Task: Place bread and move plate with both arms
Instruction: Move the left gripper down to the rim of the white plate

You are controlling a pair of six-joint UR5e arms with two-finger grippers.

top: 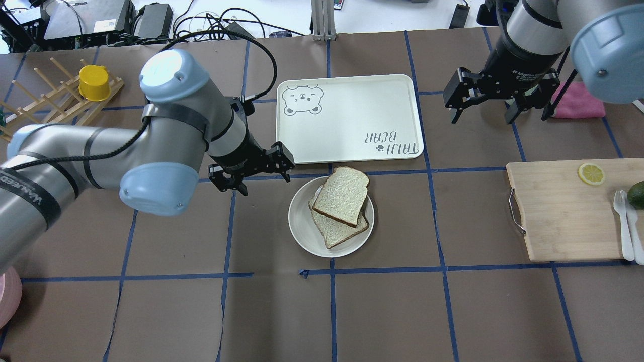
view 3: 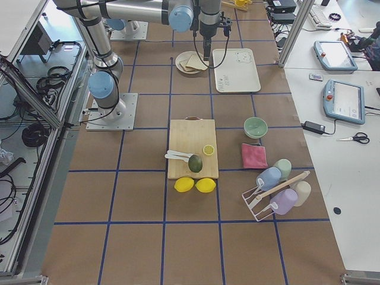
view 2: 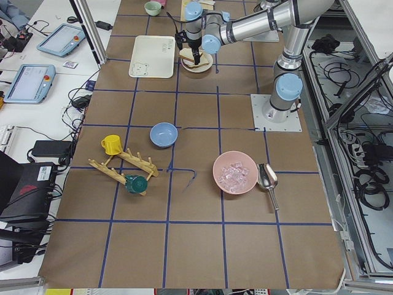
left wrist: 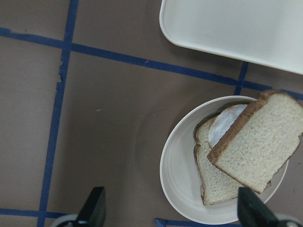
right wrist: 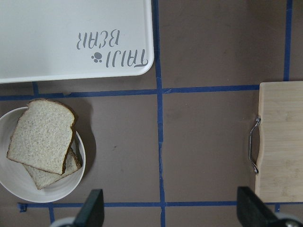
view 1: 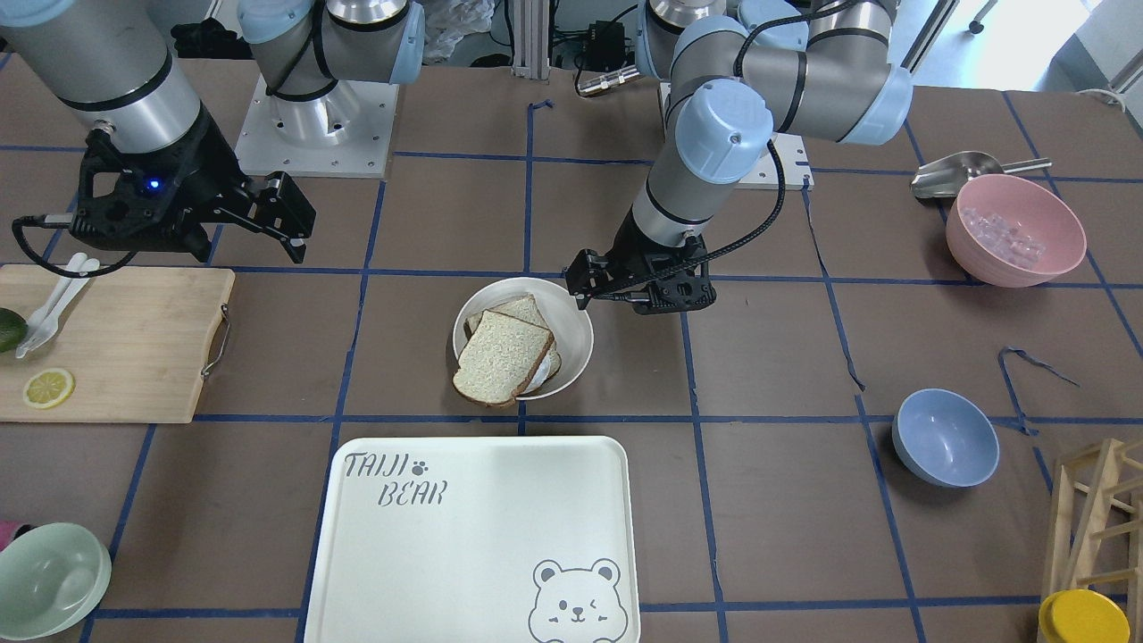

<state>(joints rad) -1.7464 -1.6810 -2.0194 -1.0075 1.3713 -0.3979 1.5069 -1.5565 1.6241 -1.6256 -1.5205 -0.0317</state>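
Observation:
The bread (top: pixel 342 195) lies tilted on top of a smaller slice and a fried egg (left wrist: pixel 222 125) in the round cream plate (top: pixel 301 226). It overhangs the rim toward the tray. The bread (view 1: pixel 500 355) and plate (view 1: pixel 579 332) also show in the front view. My left gripper (top: pixel 264 182) is open and empty, hovering just beside the plate's left rim (left wrist: pixel 176 176). My right gripper (top: pixel 482 118) is open and empty, high above the table right of the tray. Its wrist view shows the bread (right wrist: pixel 42 135) and the plate (right wrist: pixel 52 193) at lower left.
The white bear-print tray (top: pixel 352 120) lies just beyond the plate. A wooden cutting board (top: pixel 558 211) with a lemon slice and white cutlery lies to the right. A pink bowl (view 1: pixel 1013 228), a blue bowl (view 1: pixel 945 438) and a green bowl (view 1: pixel 49 580) stand around the edges.

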